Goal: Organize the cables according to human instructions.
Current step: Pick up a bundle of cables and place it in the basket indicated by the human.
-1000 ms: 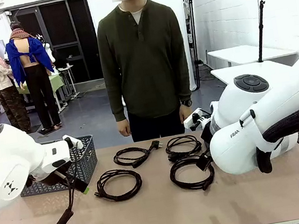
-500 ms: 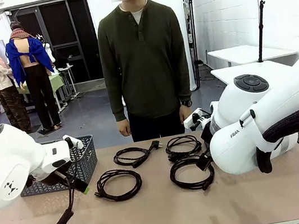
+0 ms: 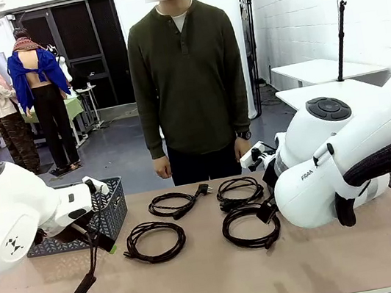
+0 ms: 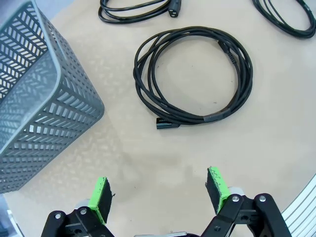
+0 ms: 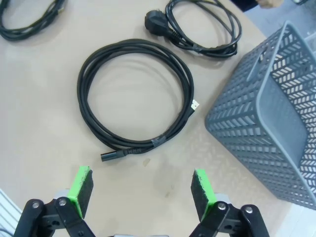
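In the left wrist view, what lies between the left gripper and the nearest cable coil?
Bare table and nothing else: the left wrist view shows an empty stretch from the open left gripper to the cable coil.

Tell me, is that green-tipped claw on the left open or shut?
Open: the left gripper has its green pads wide apart, bare table between them.

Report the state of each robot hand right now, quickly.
Left hand: open, holding nothing.
Right hand: open, holding nothing.
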Robot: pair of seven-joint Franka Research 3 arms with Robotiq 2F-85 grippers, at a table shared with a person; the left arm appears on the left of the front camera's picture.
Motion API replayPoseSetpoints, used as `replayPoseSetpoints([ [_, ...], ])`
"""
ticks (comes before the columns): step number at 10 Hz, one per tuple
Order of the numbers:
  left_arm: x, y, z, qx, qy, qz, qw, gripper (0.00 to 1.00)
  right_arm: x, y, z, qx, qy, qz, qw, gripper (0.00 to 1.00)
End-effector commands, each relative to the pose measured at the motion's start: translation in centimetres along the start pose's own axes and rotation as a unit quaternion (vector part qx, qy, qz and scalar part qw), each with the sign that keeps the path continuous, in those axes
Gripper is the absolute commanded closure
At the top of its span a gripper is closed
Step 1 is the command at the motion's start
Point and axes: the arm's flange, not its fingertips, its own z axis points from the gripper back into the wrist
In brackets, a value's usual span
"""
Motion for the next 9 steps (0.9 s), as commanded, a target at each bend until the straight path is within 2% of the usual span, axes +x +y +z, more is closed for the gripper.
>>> replayPoseSetpoints([
  [1, 1.1, -0.1, 1.9, 0.023, -0.005, -0.019, 1.000, 0.00, 0.6, -0.3, 1.7, 0.015, 0.007, 0.000, 1.000, 0.00],
  [6, 3.2, 0.5, 7.6, 0.004, 0.002, -0.064, 0.998, 0.00, 2.7, -2.0, 7.1, 0.035, 0.009, 0.003, 0.999, 0.00],
  [9, 3.4, 2.1, 12.2, -0.060, -0.033, -0.098, 0.993, 0.00, 2.3, -3.2, 11.2, 0.104, -0.006, 0.037, 0.994, 0.00],
])
